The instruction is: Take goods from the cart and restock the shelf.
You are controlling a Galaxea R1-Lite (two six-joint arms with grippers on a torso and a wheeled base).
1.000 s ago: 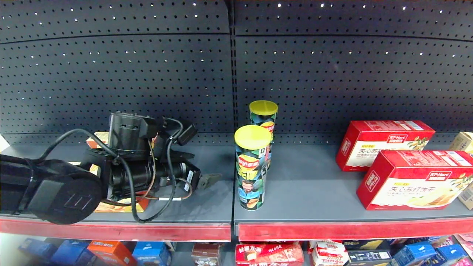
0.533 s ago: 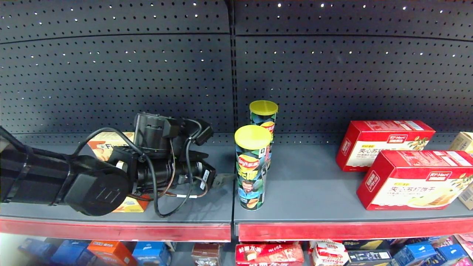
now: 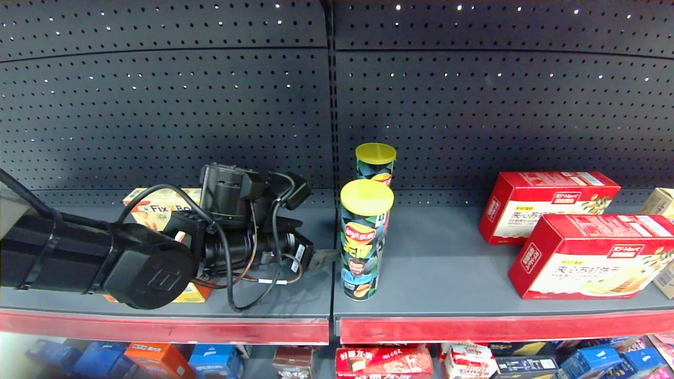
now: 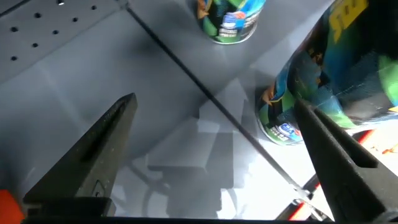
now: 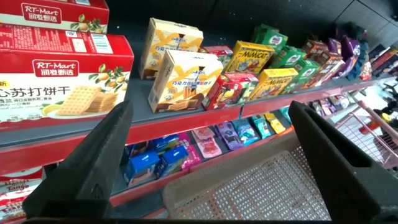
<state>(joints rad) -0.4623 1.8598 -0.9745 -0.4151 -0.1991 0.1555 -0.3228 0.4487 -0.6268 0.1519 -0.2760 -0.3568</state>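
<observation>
Open shelf deck [image 3: 437, 263] between the front chip can [image 3: 365, 239] and 2 red boxes [image 3: 590, 255], well apart.

shelf: grey shelf [image 3: 437, 273], red front strip
centre: front chip can [image 3: 364, 239] upright near the edge; back chip can [image 3: 375, 163] upright behind it
right: front red box [image 3: 592, 255], rear red box [image 3: 547, 205], both on their long edges
left: yellow box [image 3: 158, 202], partly hidden
</observation>
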